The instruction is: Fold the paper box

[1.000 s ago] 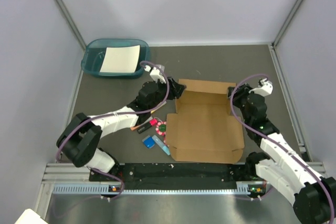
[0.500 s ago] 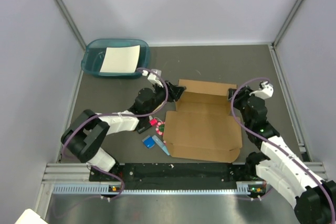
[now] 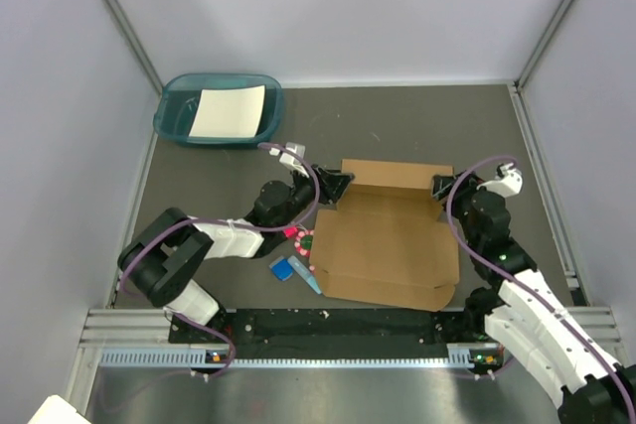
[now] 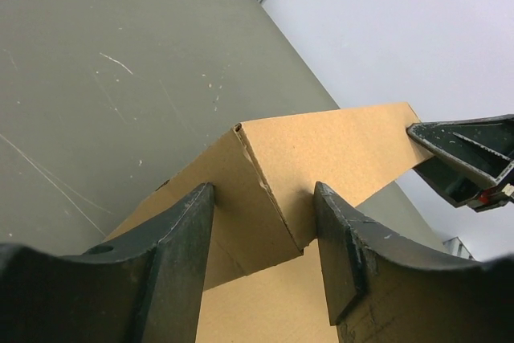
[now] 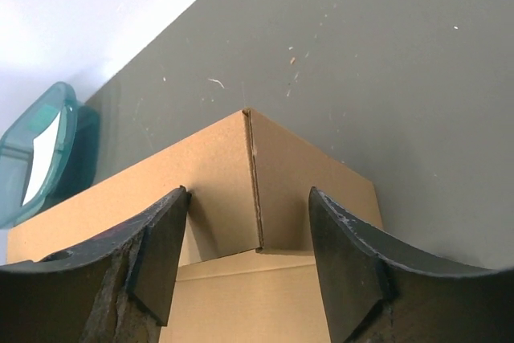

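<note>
The box [image 3: 383, 240] is lying on the worktop [image 3: 397, 116] near the middle, a little toward the right arm, with its broad base panel resting flat and its near edge close to the arms' bases. Its rear flap is standing raised along the far edge, forming a low wall with a short side tab bent round at each end. The left end effector [image 3: 333, 186] is sitting at the wall's left corner and the right end effector [image 3: 444, 186] at its right corner, so the bulk of the box is lying between the two and nearer the bases than either. The left end effector is spread. In its wrist view its fingers [image 4: 173, 263] are straddling the folded corner, one on each side, with cardboard filling most of the gap; they appear to be touching the cardboard. The right end effector is likewise spread, its fingers [image 5: 345, 263] standing either side of the opposite corner crease, though whether they are touching it cannot be told. Only the left one appears to be pinching the cardboard. Small items [image 3: 295, 255], among them a blue piece and a pink one, are lying just beside the box's left edge. A teal tray [image 3: 171, 116] holding a white sheet [image 3: 229, 111] is sitting at the far left of the worktop, well apart from the box.
</note>
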Controlling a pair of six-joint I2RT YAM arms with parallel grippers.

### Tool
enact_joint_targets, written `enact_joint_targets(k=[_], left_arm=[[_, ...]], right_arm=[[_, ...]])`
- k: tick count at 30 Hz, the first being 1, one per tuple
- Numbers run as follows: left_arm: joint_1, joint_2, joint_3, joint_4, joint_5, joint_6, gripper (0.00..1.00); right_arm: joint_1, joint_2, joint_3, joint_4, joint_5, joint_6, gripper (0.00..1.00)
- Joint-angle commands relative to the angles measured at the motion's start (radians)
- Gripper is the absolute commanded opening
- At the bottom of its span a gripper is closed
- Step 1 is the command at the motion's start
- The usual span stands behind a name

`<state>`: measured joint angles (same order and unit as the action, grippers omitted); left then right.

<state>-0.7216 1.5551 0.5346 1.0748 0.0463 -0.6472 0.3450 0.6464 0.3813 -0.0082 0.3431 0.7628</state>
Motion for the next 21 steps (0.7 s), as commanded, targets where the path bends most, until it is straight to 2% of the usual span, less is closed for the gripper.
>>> enact_joint_targets(k=[1, 9, 12, 16, 21], left_arm=[[-0.075, 0.042, -0.038, -0.147, 0.178, -0.042, 0.56], [-0.073, 0.045, -0.036, -0.173, 0.158, -0.029, 0.56], [-0.073, 0.043, -0.028, -0.190, 0.150, -0.023, 0.56], [-0.073, 0.036, -0.016, -0.207, 0.144, -0.019, 0.56], [-0.071, 0.026, 0.010, -0.226, 0.139, -0.023, 0.57]], right_arm=[[0.042, 0.025, 0.005, -0.337, -0.063, -0.045, 0.63], [0.029, 0.099, 0.117, -0.271, -0.038, -0.088, 0.67], [-0.010, 0.125, 0.128, -0.233, -0.065, -0.102, 0.67], [-0.066, 0.153, 0.087, -0.179, -0.160, -0.106, 0.57], [-0.067, 0.111, -0.025, -0.125, -0.196, -0.082, 0.50]])
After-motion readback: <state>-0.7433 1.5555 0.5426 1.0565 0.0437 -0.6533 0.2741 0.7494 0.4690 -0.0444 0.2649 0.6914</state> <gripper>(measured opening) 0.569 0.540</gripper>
